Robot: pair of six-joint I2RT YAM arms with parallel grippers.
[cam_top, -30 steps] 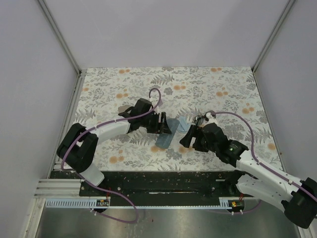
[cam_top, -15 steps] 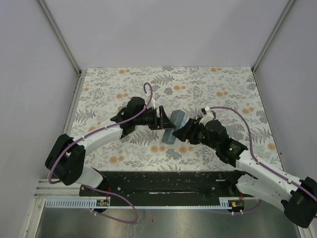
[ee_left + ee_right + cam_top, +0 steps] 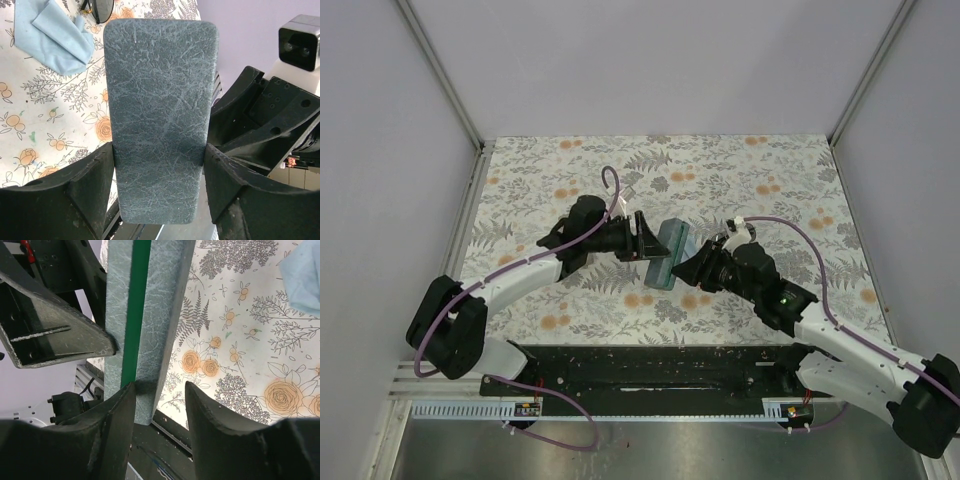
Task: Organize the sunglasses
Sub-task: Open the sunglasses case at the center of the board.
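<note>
My left gripper point(image 3: 653, 244) is shut on a blue-grey hard case point(image 3: 671, 253) and holds it on edge above the table. In the left wrist view the case point(image 3: 160, 110) fills the gap between the fingers of the gripper point(image 3: 159, 160). My right gripper point(image 3: 692, 266) is open at the case's near end. In the right wrist view its left finger point(image 3: 112, 425) touches the case point(image 3: 165, 300), which shows a green seam; the right finger stands apart. One dark lens of the wire-frame sunglasses point(image 3: 98, 7) shows at the top edge of the left wrist view. The white-framed pair is out of view.
A light-blue cloth pouch point(image 3: 52, 35) lies on the floral table cover point(image 3: 770, 190) beyond the case; it also shows in the right wrist view point(image 3: 305, 275). The black front rail point(image 3: 650, 365) runs along the near edge. Grey walls stand on three sides.
My left gripper has lifted the case and turned it on edge, moving a little right. My right gripper has moved left up to the case's end. The pouch is now partly hidden in the top view.
</note>
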